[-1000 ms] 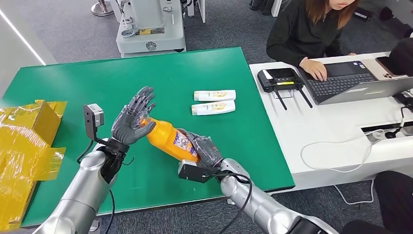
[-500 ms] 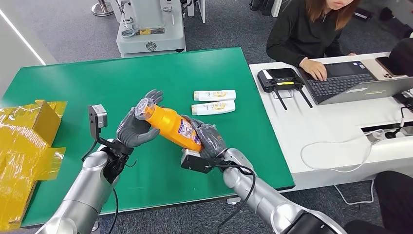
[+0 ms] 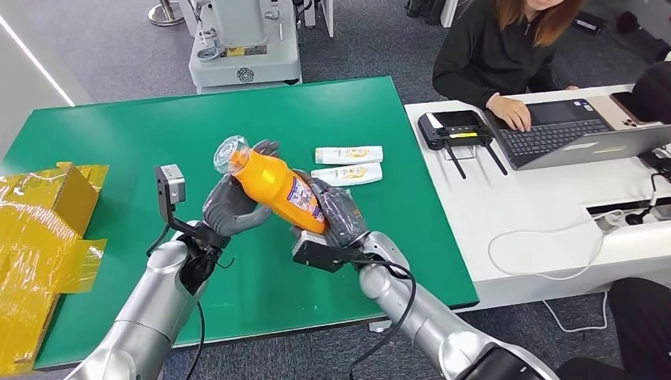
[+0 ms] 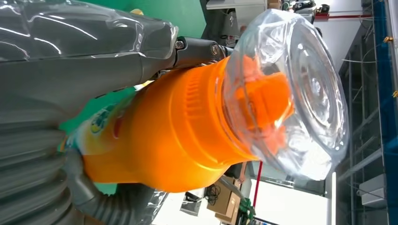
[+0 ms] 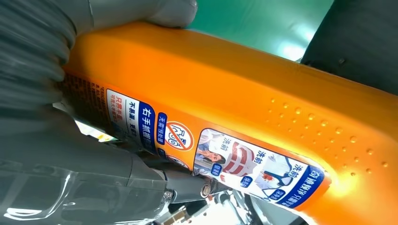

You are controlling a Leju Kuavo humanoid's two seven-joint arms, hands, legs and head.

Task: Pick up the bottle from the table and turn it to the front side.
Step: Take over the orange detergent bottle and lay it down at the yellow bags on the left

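- The orange bottle (image 3: 278, 190) is held up off the green counter (image 3: 142, 134), tilted, with its clear cap (image 3: 229, 153) pointing up and away from the robot and its base low toward the robot's right side.
- The right hand (image 3: 339, 215) grips the lower half of the bottle; its fingers (image 5: 141, 9) are wrapped round the body, next to a blue-and-white printed label (image 5: 244, 164).
- The left hand (image 3: 231, 207) holds the upper half of the bottle from the other side, its fingers (image 4: 89, 28) open at the shoulder below the cap.
- In the left wrist view the bottle (image 4: 159, 136) lies against the palm, and the clear cap (image 4: 300, 89) covers an orange spout.
- In the right wrist view the bottle (image 5: 263, 93) has a patch of small raised dots near the label.
- Two white tubes (image 3: 348, 165) lie side by side on the counter just beyond the bottle, not touched by either hand.
- Crumpled yellow wrapping (image 3: 43, 229) sits at the counter's left edge.
- A person in a black top (image 3: 490, 55) sits at the white desk (image 3: 538, 198) to the right, with a hand on a laptop (image 3: 570, 131); a black device with antennas (image 3: 455, 127) lies beside it.
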